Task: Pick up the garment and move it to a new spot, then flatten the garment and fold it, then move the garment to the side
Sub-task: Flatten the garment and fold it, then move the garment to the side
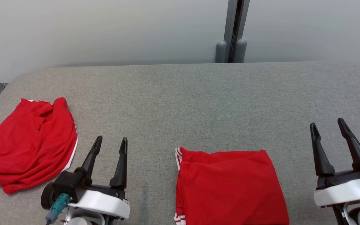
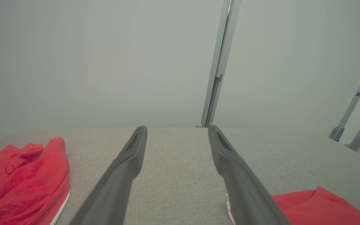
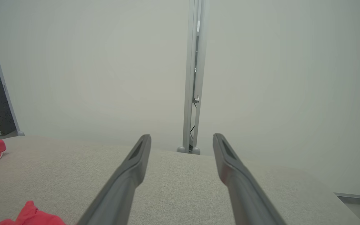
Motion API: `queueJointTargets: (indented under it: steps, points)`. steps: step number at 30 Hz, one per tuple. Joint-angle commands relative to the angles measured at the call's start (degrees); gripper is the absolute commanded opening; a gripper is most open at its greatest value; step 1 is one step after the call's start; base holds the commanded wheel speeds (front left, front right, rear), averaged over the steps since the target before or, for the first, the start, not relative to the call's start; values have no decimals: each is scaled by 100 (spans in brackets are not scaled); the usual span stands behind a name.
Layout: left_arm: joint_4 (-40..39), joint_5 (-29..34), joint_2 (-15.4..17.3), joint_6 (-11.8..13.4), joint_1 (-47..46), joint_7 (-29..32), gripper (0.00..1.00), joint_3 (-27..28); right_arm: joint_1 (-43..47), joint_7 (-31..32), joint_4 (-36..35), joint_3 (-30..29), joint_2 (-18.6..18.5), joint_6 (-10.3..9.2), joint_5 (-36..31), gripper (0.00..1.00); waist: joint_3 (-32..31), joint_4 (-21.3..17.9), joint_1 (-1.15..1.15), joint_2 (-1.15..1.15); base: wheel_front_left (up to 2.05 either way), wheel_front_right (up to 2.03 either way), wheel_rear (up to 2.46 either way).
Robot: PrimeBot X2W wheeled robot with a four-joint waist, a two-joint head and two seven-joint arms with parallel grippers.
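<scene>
A folded red garment [image 1: 230, 184] with white trim was laid flat at the near edge of the grey table [image 1: 198, 103], and a crumpled red garment [image 1: 30, 143] was heaped well apart at its left end.

**A:** Lighting's soft and even, pretty bright, barely any shadows on the grey table [image 1: 198, 103].

**B:** Yeah, head view's sharp. Wrist views look hazy, and the fingers [image 2: 117, 184] up close are blurred.

The grey worktop [image 1: 198, 103] is open across the middle and back. A crumpled red garment [image 1: 27, 143] takes up the left edge, a folded red garment [image 1: 230, 184] the near centre; a grey post [image 1: 233, 31] stands behind the back edge
</scene>
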Motion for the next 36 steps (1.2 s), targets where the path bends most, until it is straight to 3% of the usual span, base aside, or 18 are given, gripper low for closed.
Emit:
queueJointTargets:
  steps: [1,12,24,36]
  points:
    - [-5,42,-63,-50,109,-30,100,100,98,-101,16,-92,27,-3,-103,100,-8,-4,0,0,0,0,0]
    - [-258,480,-469,-281,392,-30,100,564,310,-265,20,-566,464,-3,-489,100,59,-2,0,0,0,0,0]
    - [-180,743,-535,-406,323,-30,100,672,243,-265,-79,-533,564,-3,-563,100,150,-8,0,0,0,0,0]
    - [-98,659,-537,-320,300,-30,100,565,285,-266,-12,-419,591,-3,-564,100,119,36,0,0,0,0,0]
